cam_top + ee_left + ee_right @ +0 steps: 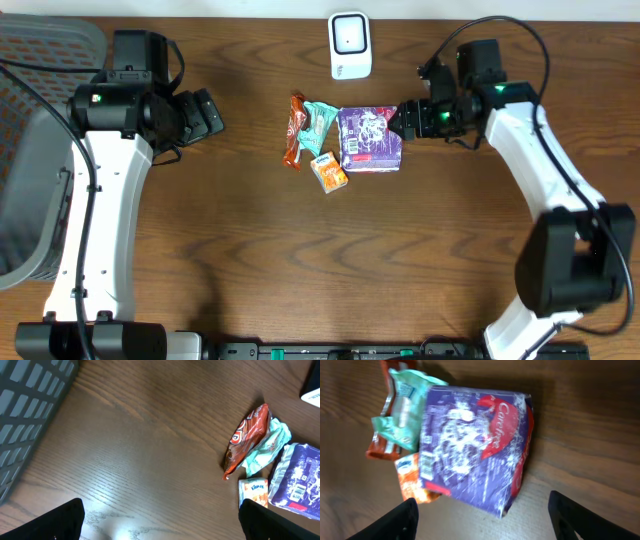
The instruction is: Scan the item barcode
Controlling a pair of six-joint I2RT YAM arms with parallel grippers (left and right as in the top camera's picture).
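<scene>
Four items lie bunched mid-table: a purple pack (pixel 371 139), a small orange pack (pixel 329 172), a teal packet (pixel 318 122) and a red-brown bar (pixel 295 130). The white scanner (pixel 350 45) stands behind them at the far edge. My right gripper (pixel 405 120) is open at the purple pack's right end. In the right wrist view the purple pack (pixel 470 445) lies just ahead of the right gripper (pixel 481 519), with only its near corner reaching toward the gap. My left gripper (pixel 210 115) is open and empty, well left of the bar (pixel 245 440).
A grey mesh basket (pixel 30 150) sits on the table's left side and also shows in the left wrist view as the basket (pixel 25 405). Bare wood lies between the left gripper (pixel 161 520) and the items.
</scene>
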